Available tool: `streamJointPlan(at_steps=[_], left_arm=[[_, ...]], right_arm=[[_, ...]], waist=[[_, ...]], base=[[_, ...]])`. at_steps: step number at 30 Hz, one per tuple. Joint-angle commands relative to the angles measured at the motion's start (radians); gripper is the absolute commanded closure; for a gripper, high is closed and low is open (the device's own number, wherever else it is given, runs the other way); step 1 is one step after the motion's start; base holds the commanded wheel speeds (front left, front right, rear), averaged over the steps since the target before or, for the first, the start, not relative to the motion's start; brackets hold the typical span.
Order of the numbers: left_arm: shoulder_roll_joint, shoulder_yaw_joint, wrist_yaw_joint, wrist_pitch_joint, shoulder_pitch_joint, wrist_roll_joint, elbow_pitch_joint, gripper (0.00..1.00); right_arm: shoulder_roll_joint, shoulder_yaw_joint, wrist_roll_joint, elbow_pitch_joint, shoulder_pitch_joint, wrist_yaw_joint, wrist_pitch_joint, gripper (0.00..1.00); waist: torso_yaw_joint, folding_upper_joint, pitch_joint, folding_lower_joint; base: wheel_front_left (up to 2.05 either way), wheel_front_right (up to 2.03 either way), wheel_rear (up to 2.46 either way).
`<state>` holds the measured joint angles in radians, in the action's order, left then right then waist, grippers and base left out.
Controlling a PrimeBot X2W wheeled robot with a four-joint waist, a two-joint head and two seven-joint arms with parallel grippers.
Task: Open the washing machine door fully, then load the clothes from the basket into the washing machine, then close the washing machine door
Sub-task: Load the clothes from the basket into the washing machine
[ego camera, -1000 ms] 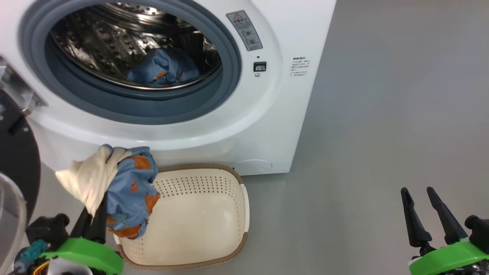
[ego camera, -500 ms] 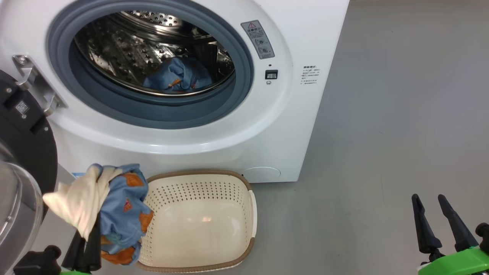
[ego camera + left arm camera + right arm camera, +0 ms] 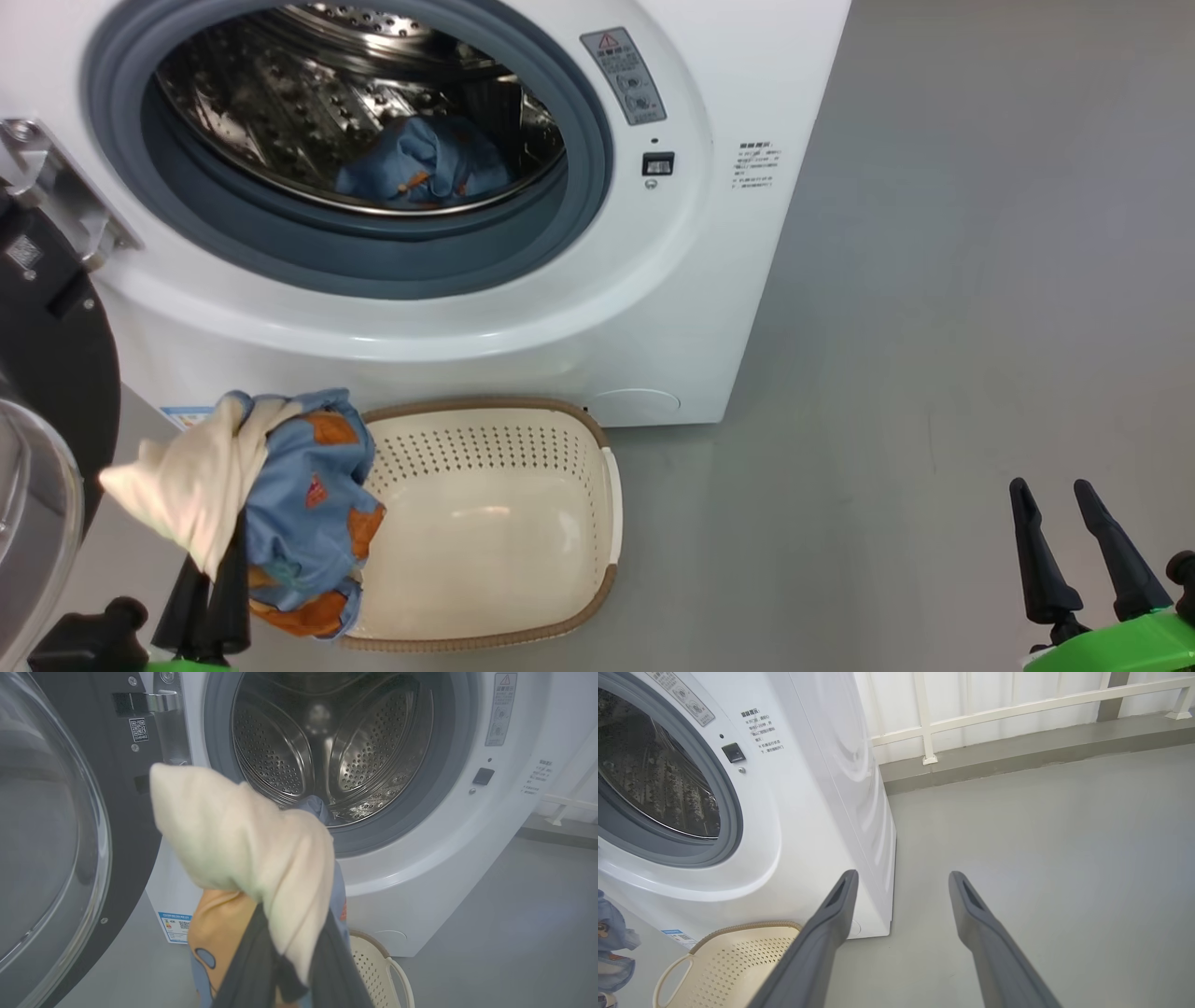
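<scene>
At nine o'clock of the head view, the door [image 3: 51,373] stands swung wide, its black rim and glass bowl clear of the opening. At seven o'clock, the left claw [image 3: 217,583] is pinched narrow on a bundle of clothes [image 3: 299,504]: cream cloth draped over blue bear-print, hanging at the basket's nine-o'clock side, below the machine's mouth. At six o'clock, the basket [image 3: 485,408] sits on the floor just in front of the washer [image 3: 672,308], its bottom bare. At twelve o'clock, one blue garment [image 3: 420,163] lies in the drum. At four o'clock, the right claw [image 3: 1050,490] hangs with fingers spread wide, holding nothing, well apart from the basket.

Handling note: the bundle is judged light, soft and limp. It will sag and trail, so loose ends may catch on the gasket lip. The grip looks taken at the bunched middle, which suits such cloth; a hold on one edge would likely let the other pieces slip free.
</scene>
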<state>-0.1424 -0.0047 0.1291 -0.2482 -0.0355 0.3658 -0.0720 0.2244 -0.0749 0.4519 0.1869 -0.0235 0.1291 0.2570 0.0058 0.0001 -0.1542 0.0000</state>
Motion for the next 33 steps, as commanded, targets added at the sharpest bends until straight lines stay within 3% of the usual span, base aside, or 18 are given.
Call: streamJointPlan(at_steps=[1,8,16,33], left_arm=[[-0.02,0.037,0.002,-0.014,0.049,0.0,0.03,1.0],[-0.043,0.023,0.002,-0.014,0.163,0.017,0.038,1.0],[-0.067,0.044,0.002,-0.014,0.399,0.013,0.015,1.0],[-0.157,-0.098,0.002,-0.014,0.857,0.144,-0.474,1.0]], right_arm=[[0.017,0.02,0.008,-0.026,0.017,0.002,0.005,0.0],[0.001,0.023,-0.001,-0.035,0.052,0.002,0.005,0.0],[-0.02,0.042,-0.008,-0.035,0.099,0.002,0.005,0.0],[-0.081,0.094,-0.014,-0.034,0.184,0.002,0.005,0.0]], waist=[[-0.006,-0.0001,-0.017,0.0],[-0.027,-0.0001,-0.078,0.0],[-0.068,-0.0001,-0.137,0.0],[-0.192,-0.0001,-0.261,0.0]], base=[[0.0,0.0,0.0],[0.0,0.0,0.0],[0.0,0.0,0.0],[0.0,0.0,0.0]])
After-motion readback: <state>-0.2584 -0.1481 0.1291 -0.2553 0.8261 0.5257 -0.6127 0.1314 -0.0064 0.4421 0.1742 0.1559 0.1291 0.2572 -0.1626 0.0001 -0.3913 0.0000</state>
